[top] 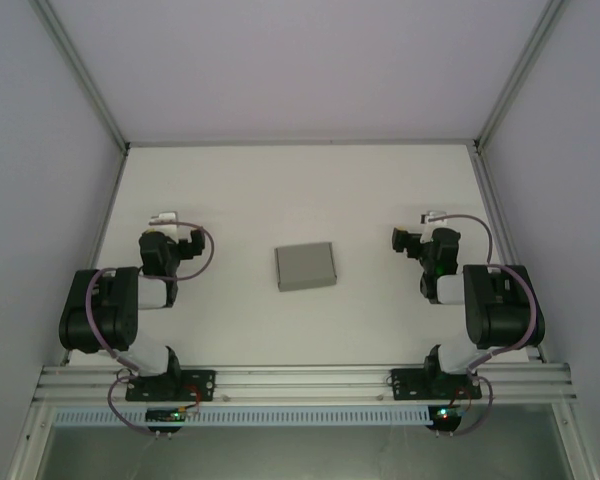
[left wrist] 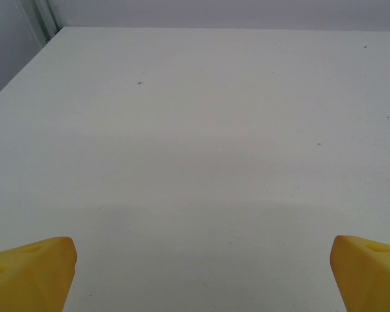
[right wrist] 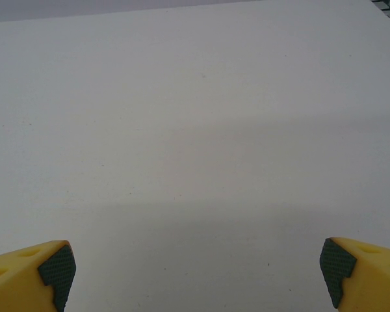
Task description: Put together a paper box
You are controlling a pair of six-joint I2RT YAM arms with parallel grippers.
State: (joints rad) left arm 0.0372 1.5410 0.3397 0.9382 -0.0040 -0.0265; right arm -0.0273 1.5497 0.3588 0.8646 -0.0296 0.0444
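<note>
The paper box (top: 306, 266) is a small grey shallow rectangle lying on the white table, midway between the two arms in the top view. My left gripper (top: 166, 219) sits well to its left, and my right gripper (top: 432, 217) well to its right; neither touches it. In the left wrist view the left gripper (left wrist: 201, 273) has its yellow fingertips (left wrist: 32, 273) spread wide over bare table. The right gripper (right wrist: 198, 270) likewise stands open, its yellow fingertips (right wrist: 361, 273) with dark pads far apart, nothing between them.
White table (top: 300, 190) enclosed by pale walls with metal frame posts (top: 80, 75) at the back corners. An aluminium rail (top: 300, 382) carries the arm bases along the near edge.
</note>
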